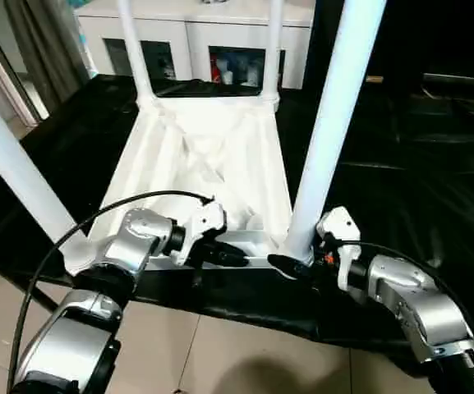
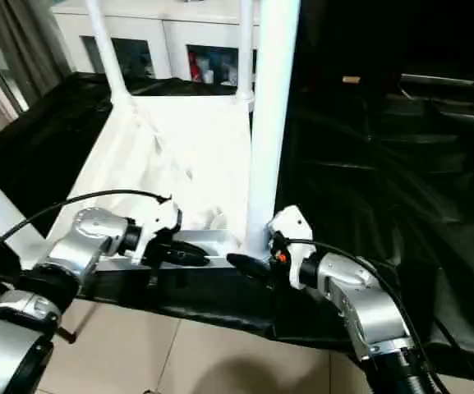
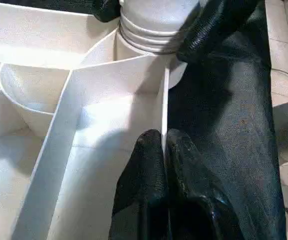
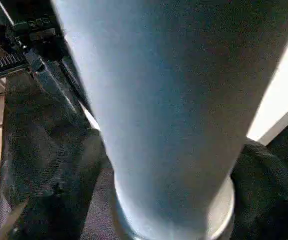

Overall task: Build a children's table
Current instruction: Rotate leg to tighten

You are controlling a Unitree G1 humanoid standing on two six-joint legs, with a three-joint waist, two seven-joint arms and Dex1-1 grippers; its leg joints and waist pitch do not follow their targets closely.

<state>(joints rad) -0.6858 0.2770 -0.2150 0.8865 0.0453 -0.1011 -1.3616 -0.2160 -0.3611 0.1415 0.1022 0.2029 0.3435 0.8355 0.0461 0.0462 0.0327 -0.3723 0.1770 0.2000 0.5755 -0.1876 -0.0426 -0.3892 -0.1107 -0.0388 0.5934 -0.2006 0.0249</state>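
The white table top (image 1: pixel 212 156) lies upside down on a black sheet, ribbed underside up. All four white legs stand in its corner sockets: two far ones (image 1: pixel 134 49) (image 1: pixel 273 49), the near left leg (image 1: pixel 15 176) and the near right leg (image 1: pixel 331 123). My left gripper (image 1: pixel 237 258) is shut on the top's thin near rim (image 3: pixel 161 100), close to the near right socket. My right gripper (image 1: pixel 290 264) grips the base of the near right leg (image 4: pixel 173 100), one black finger (image 3: pixel 213 25) on each side, just above the socket.
The black sheet (image 1: pixel 401 180) spreads wide to the right and ends near me at a tiled floor (image 1: pixel 220 353). A white glass-door cabinet (image 1: pixel 195 41) stands behind the table. Grey curtains (image 1: pixel 39 41) hang at the far left. A black cable (image 1: pixel 72 230) loops over my left forearm.
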